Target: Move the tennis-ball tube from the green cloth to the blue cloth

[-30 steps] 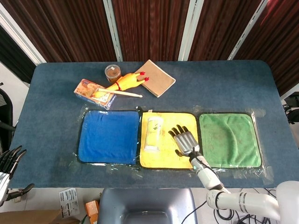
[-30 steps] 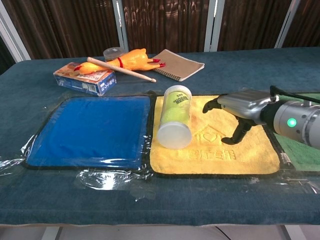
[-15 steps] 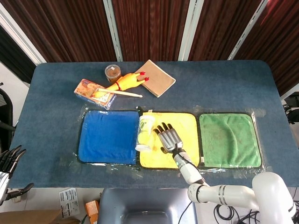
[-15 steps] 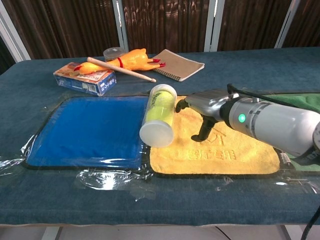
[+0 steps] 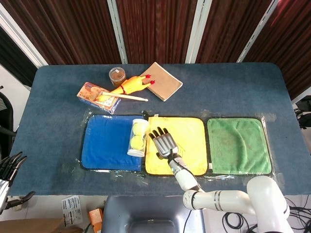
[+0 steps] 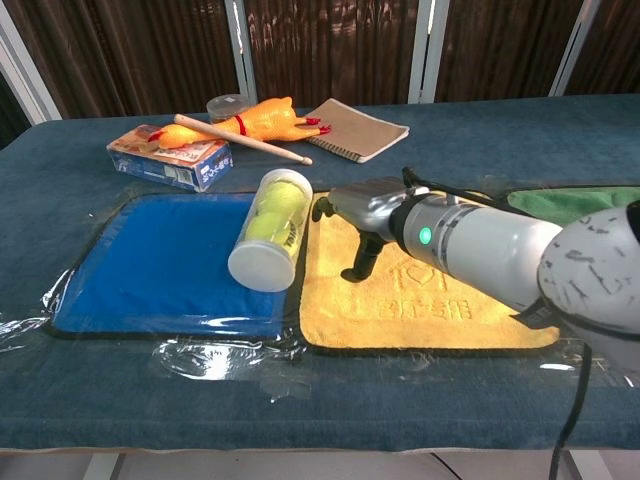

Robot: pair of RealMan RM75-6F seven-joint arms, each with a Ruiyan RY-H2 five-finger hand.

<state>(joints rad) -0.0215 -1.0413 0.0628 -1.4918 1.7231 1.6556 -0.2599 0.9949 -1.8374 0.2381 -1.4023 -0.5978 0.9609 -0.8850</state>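
Just left of the right robot hand: tennis-ball tube lying on its side along the blue cloth's right edge, white cap toward the robot, 2 balls visible inside. Right robot hand over the yellow cloth, fingers spread, gripping nothing, tips beside the tube. Well off to its right: green cloth. At the bench's near-left corner: left robot hand, fingers apart.

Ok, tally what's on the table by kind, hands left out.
Cloths: 3: blue, yellow, green
Tube: 1
Box: 1
Rubber chicken: 1
Stick: 1
Notebook: 1
Jar: 1
Total: 9
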